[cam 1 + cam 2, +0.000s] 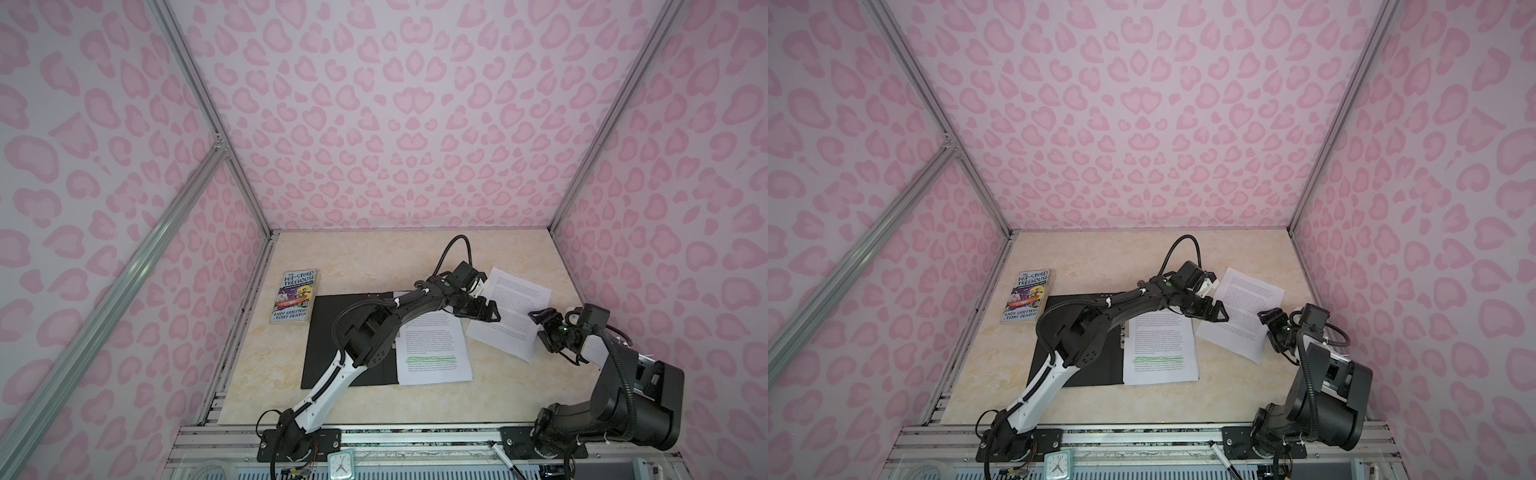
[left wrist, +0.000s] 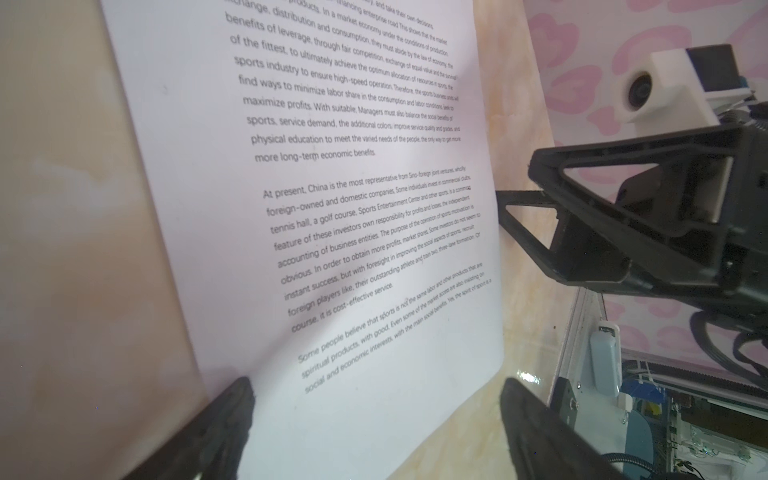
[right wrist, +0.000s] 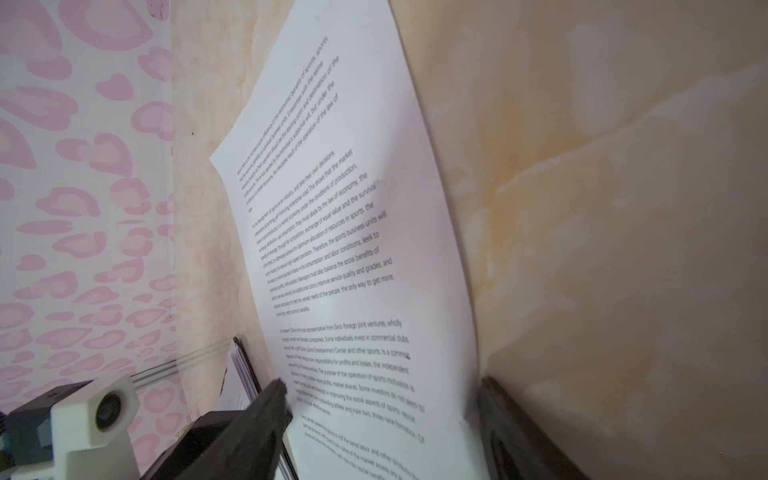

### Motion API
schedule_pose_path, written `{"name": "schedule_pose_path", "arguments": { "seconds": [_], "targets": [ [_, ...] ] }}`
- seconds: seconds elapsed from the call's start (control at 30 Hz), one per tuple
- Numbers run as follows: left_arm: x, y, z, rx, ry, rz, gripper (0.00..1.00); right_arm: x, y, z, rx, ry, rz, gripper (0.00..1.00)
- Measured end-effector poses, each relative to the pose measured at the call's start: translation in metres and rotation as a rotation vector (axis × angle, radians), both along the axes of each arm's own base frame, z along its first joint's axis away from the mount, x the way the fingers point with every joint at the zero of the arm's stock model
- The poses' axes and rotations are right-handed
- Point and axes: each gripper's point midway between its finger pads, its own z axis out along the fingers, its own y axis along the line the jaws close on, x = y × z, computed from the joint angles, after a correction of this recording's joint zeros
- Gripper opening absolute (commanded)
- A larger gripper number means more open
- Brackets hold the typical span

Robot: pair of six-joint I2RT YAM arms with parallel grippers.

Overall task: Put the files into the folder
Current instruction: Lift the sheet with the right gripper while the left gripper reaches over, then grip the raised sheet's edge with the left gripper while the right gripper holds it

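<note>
The black folder (image 1: 324, 332) (image 1: 1100, 374) lies open on the table. A stack of files (image 1: 432, 349) (image 1: 1158, 349) with a green highlighted line rests on its right half. One loose printed sheet (image 1: 511, 307) (image 1: 1241, 307) (image 2: 353, 166) (image 3: 353, 208) lies askew to the right of it. My left gripper (image 1: 490, 311) (image 1: 1219, 313) (image 2: 380, 386) is open over the sheet's left edge. My right gripper (image 1: 540, 318) (image 1: 1268, 316) (image 3: 382, 386) is open at the sheet's right edge, its jaws straddling the paper. That edge looks slightly lifted.
A colourful paperback book (image 1: 293, 297) (image 1: 1025, 297) lies left of the folder near the left wall. A small clock (image 1: 340, 461) and a pen (image 1: 505, 457) sit on the front rail. Pink patterned walls enclose the table on three sides.
</note>
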Motion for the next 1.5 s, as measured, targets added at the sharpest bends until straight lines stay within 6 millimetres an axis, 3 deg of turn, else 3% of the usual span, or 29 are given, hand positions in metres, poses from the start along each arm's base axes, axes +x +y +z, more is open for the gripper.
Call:
{"name": "schedule_pose_path", "arguments": {
  "seconds": [0.33, 1.3, 1.5],
  "targets": [
    [0.011, 0.006, -0.001, 0.018, -0.031, 0.026, 0.96, -0.008, -0.01, 0.0, 0.004, 0.011, -0.024, 0.74],
    [0.017, 0.013, -0.003, -0.063, -0.238, 0.006, 0.97, -0.001, -0.005, -0.001, 0.036, -0.032, 0.019, 0.74],
    [0.028, 0.009, 0.006, -0.08, -0.323, 0.009, 0.97, 0.001, -0.005, -0.001, 0.039, -0.038, 0.022, 0.74]
  ]
}}
